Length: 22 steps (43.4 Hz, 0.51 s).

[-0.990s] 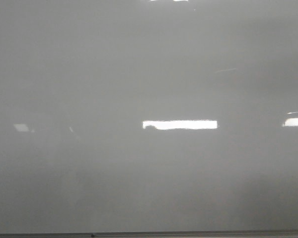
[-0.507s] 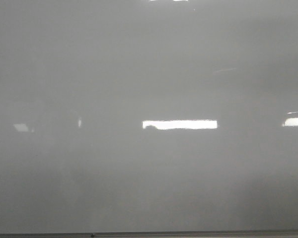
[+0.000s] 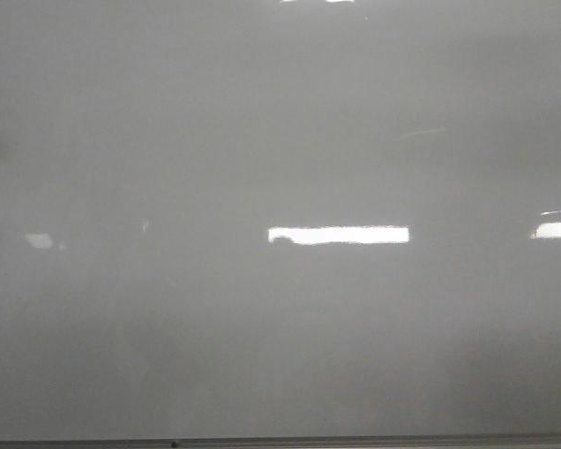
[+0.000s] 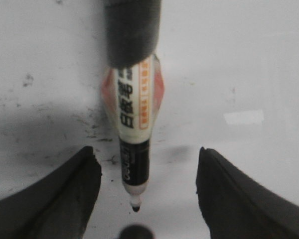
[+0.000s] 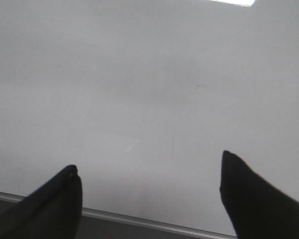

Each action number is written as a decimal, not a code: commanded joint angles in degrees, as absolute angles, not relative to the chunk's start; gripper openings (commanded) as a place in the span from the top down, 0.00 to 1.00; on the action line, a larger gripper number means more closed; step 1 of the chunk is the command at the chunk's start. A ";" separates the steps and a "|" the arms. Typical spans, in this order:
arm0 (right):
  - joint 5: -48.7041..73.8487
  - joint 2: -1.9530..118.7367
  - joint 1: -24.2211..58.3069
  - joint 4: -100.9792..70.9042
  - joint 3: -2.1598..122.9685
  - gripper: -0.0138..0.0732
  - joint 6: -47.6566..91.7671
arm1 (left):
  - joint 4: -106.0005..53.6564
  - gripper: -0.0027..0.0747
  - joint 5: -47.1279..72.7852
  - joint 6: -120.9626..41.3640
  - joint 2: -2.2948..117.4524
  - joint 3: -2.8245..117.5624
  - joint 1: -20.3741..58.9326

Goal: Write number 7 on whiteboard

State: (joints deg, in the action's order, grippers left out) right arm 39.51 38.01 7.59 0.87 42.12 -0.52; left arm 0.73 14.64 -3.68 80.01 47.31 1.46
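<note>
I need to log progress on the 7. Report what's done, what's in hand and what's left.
Done: nothing written; the whiteboard shows only glare in the front view, no digit. In hand: the left wrist view shows a marker pointing tip-first at the board between the fingers of the left gripper, which stand clear of it. The right gripper is open and empty. Left: both strokes of the 7.

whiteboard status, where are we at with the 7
Left gripper spread, marker mounted between its fingers. Right gripper open, empty. Whiteboard blank, no 7 yet. Nothing blocking.
</note>
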 commanded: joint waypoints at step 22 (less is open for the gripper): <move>35.26 38.36 7.60 1.06 43.54 0.16 0.00 | 2.05 0.66 5.14 -3.46 83.73 49.27 1.67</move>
